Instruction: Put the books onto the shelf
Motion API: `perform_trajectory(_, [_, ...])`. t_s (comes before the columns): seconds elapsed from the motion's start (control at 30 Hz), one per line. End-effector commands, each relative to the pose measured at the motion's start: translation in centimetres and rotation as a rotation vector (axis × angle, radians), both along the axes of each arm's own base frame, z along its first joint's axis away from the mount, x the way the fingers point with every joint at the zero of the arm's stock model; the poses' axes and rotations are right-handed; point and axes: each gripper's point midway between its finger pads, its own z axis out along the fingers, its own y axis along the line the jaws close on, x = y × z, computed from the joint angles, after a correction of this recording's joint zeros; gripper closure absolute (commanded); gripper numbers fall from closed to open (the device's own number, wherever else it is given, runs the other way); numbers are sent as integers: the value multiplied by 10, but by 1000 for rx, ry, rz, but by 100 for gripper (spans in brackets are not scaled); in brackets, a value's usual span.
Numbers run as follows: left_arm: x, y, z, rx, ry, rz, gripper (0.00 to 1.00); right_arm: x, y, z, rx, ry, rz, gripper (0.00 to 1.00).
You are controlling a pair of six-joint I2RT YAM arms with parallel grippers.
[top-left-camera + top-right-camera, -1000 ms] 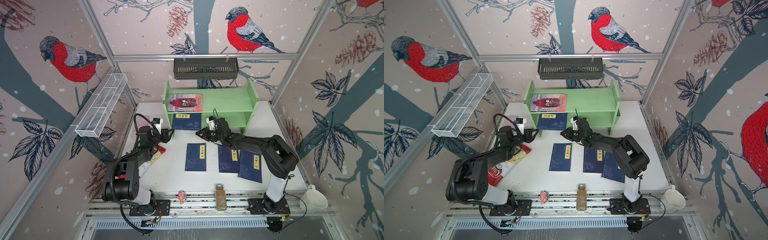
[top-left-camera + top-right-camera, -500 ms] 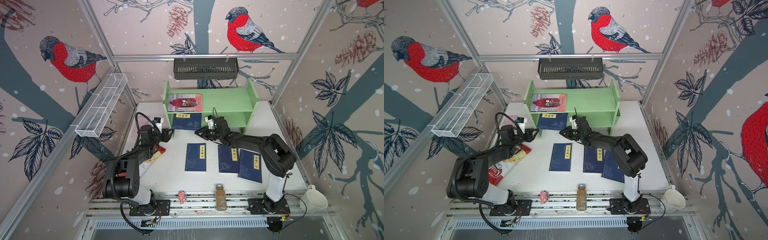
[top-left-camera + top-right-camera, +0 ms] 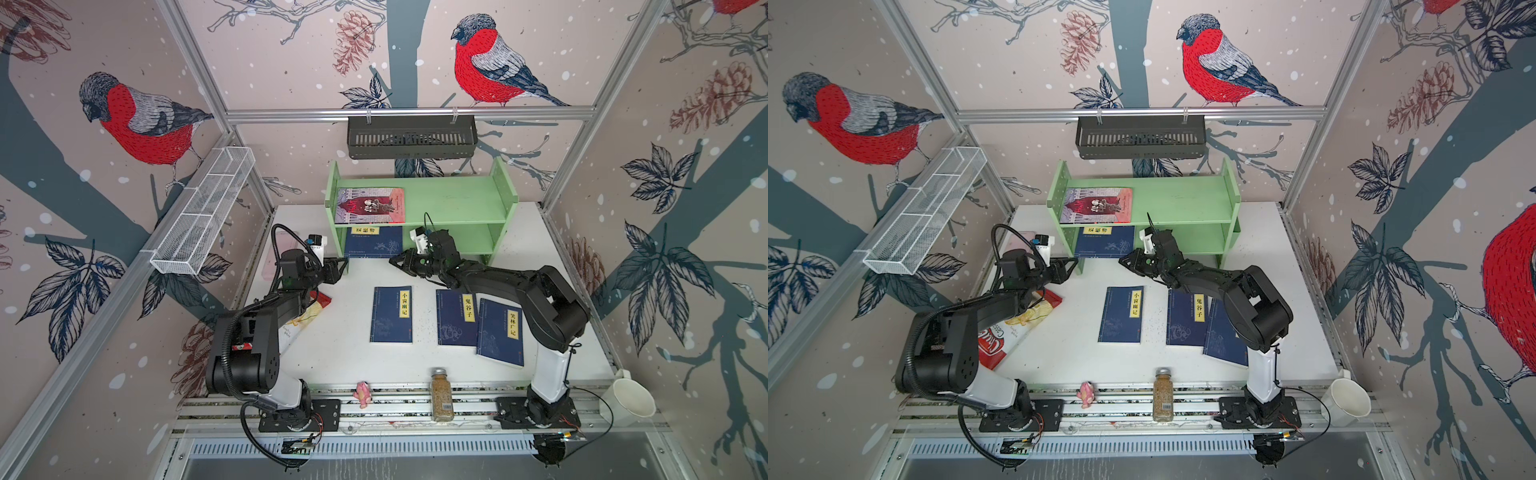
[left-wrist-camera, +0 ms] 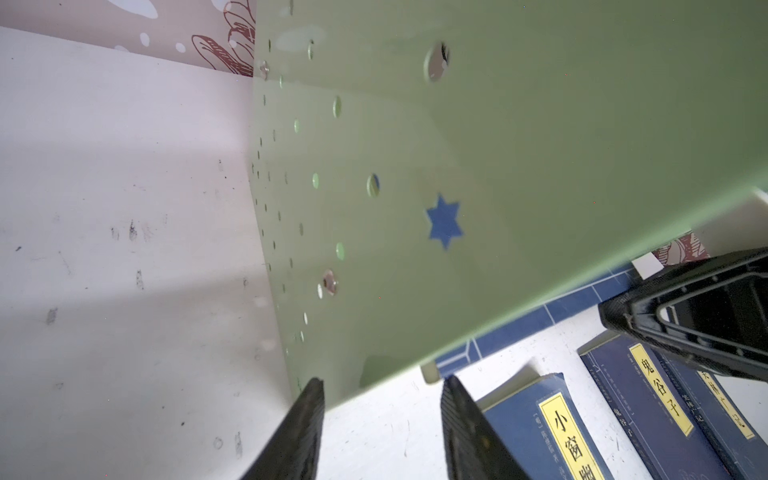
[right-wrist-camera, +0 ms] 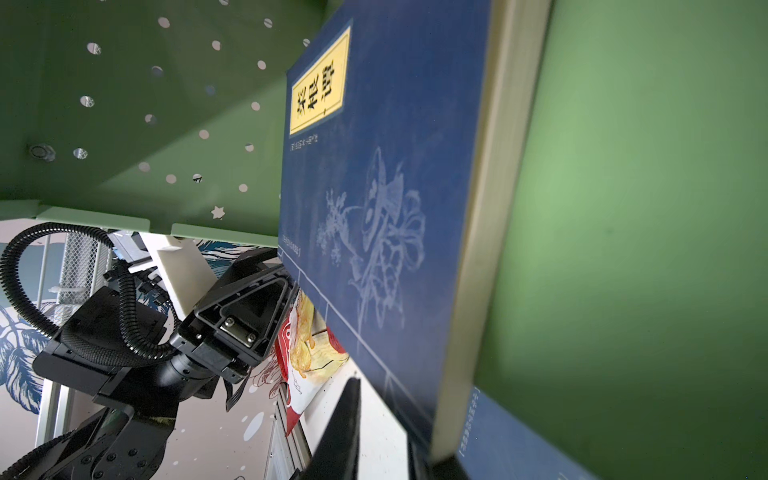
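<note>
Right claw (image 3: pixel 393 262): narrow, seemingly pinched on near right corner of navy book (image 3: pixel 372 242). Second finger hidden under that corner in wrist view, so grip judged, not certain. Corner hold probably for steering the flat book inward without fouling upper tier (image 3: pixel 457 199).

Navy book: flat on lower tier (image 3: pixel 465 243), 9 o'clock end, front strip overhanging tier edge. Not fully home. Likely step in hand: push toward 12 o'clock.

Left claw (image 3: pixel 344 266): half wide, nothing between fingers (image 4: pixel 305 424). Tips at front foot of left panel (image 4: pixel 498 145); contact not discernible. Probably placed there as a brace against the shelf sliding under the push.

Shelf (image 3: pixel 505 195): at 12 o'clock of surface (image 3: pixel 345 361), open side toward 6. Pink-red book (image 3: pixel 370 205) flat on upper tier, 9 o'clock end, directly above navy book. Counted as done.

Left to do: three more navy volumes flat on surface, labels up, centre to 4 o'clock.
- Lone book (image 3: pixel 392 314) at centre, apart from the rest.
- Mid book (image 3: pixel 456 318) at its 3 o'clock.
- Tilted book (image 3: pixel 500 332) beyond, edge lapping mid book.

Flat and thin, so an edge lift likely needed before any pinch. Lapped pair likeliest to drag together.

Tally: two of five on shelf, one not yet seated.
</note>
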Motion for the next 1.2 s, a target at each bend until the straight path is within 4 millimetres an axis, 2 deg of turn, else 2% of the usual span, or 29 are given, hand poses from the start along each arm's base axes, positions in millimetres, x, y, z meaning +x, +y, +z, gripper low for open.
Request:
perform_trajectory(0.0, [0, -1, 6, -3, -21, -4, 52, 1, 2, 5, 10, -13, 9, 77])
perform_trajectory(0.47, [10, 1, 12, -11, -36, 14, 51, 3, 0, 3, 3, -12, 7, 76])
perform_trajectory(0.83, [-5, -2, 2, -4, 4, -8, 50, 7, 0, 4, 5, -14, 5, 76])
perform_trajectory(1.0, [-4, 0, 3, 4, 2, -1, 50, 8, 1, 2, 6, -12, 6, 75])
perform_trajectory(1.17, [-8, -1, 3, 8, 14, -7, 50, -1, -3, 7, 10, -20, 6, 73])
